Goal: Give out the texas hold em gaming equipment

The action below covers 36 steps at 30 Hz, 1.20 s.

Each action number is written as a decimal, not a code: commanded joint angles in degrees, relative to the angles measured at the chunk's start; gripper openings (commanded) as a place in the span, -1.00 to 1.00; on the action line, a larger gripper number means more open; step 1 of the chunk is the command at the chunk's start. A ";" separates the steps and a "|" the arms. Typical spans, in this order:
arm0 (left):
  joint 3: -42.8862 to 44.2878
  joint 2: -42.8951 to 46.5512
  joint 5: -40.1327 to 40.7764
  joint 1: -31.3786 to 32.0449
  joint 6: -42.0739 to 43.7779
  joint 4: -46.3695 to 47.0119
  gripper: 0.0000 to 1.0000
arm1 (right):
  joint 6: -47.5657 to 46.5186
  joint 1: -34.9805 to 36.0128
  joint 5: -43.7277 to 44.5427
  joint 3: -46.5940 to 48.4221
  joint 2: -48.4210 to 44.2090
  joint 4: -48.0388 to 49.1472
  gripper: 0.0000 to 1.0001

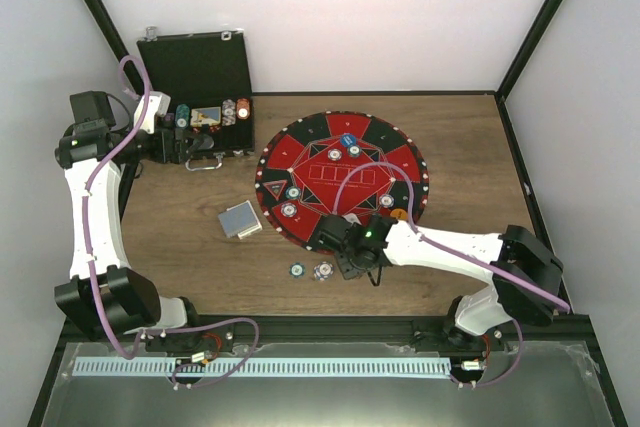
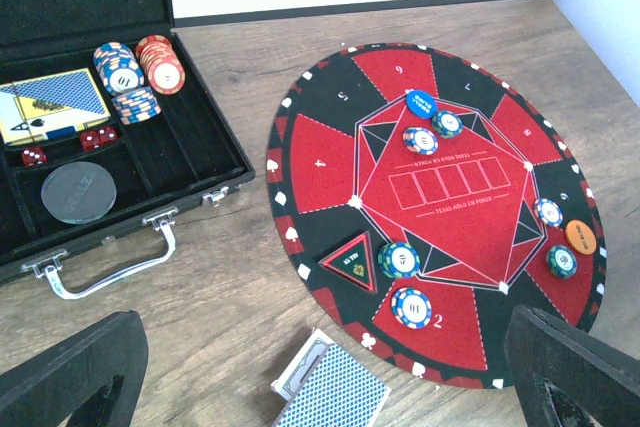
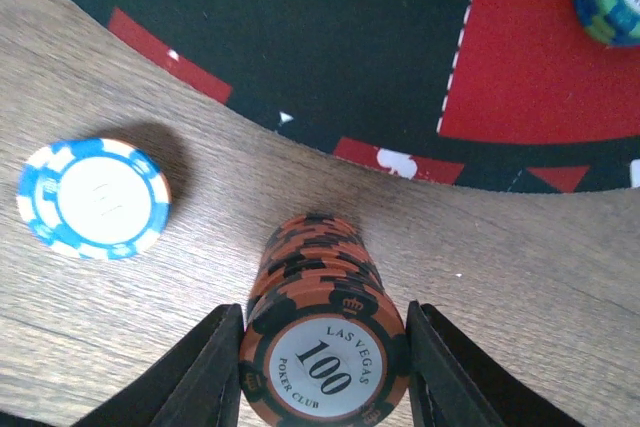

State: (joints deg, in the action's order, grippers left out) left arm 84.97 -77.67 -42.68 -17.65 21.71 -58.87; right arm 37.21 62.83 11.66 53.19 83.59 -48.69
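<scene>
A stack of orange-and-black "100" poker chips [image 3: 325, 347] stands on the wood just off the mat's near edge. My right gripper [image 3: 325, 315] is shut on it, one finger against each side. Left of it sits a blue-and-white chip stack [image 3: 95, 197]. From above, the right gripper [image 1: 352, 265] hides the held stack; two chip piles [image 1: 297, 269] lie to its left. My left gripper [image 2: 320, 382] hangs open and empty near the case, above the blue-backed card deck [image 2: 335, 387]. Several chips, a blue disc [image 2: 421, 102] and an orange disc [image 2: 580, 237] lie on the mat.
The round red-and-black mat [image 1: 300, 152] covers the table's middle, with a triangular green marker [image 2: 352, 261] on it. The open black case [image 1: 195, 72] at the back left holds more chips [image 2: 135, 72], a card box, red dice and a dark disc. The deck [image 1: 240, 219] lies left of the mat.
</scene>
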 commanded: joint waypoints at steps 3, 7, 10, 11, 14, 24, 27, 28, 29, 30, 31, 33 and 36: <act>1.56 1.14 -0.36 -0.19 0.85 -0.87 1.00 | -1.31 0.09 3.45 9.19 0.15 -3.70 -0.75; 1.77 0.96 -0.06 -0.21 0.81 -0.96 1.00 | -3.85 -0.42 4.13 14.45 4.07 -3.70 -0.76; 1.87 0.77 -0.41 -0.19 0.71 -1.07 1.00 | -6.47 -1.32 3.84 18.24 8.14 -1.92 -0.76; 1.87 0.77 -0.58 -0.19 0.63 -1.07 1.00 | -7.58 -1.98 3.44 19.41 9.71 -0.93 -0.76; 1.95 0.70 -0.79 -0.19 0.43 -1.07 1.00 | -10.58 -4.35 2.11 22.57 14.48 2.48 -0.76; 2.21 0.64 -0.66 -0.24 0.43 -1.07 1.00 | -17.23 -8.12 -0.94 34.72 32.04 7.82 -0.77; 2.32 0.38 -0.83 -0.20 0.34 -1.07 1.00 | -17.86 -8.61 -1.79 36.26 35.29 8.61 -0.76; 2.24 0.33 -0.97 -0.24 0.35 -1.07 1.00 | -17.96 -8.81 -2.19 36.56 36.13 9.13 -0.76; 2.18 0.28 -1.09 -0.20 0.39 -1.07 1.00 | -18.19 -8.90 -2.63 36.55 36.58 9.78 -0.75; 2.14 0.25 -1.17 -0.19 0.49 -1.07 1.00 | -18.30 -8.97 -2.97 36.59 37.05 10.32 -0.75; 2.05 0.28 -1.21 -0.19 0.54 -1.06 1.00 | -18.31 -8.96 -3.18 36.67 37.47 10.58 -0.74; 2.03 0.28 -1.16 -0.19 0.67 -1.07 1.00 | -18.09 -9.04 -3.86 36.77 38.17 10.78 -0.71; 2.11 0.35 -0.93 -0.19 0.67 -1.07 1.00 | -17.99 -9.06 -4.05 36.28 38.34 10.78 -0.45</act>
State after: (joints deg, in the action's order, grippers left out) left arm 85.82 -77.67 -42.72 -17.65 21.71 -59.33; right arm 19.94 54.11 8.78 87.83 120.60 -38.72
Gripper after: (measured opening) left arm 0.999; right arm 0.431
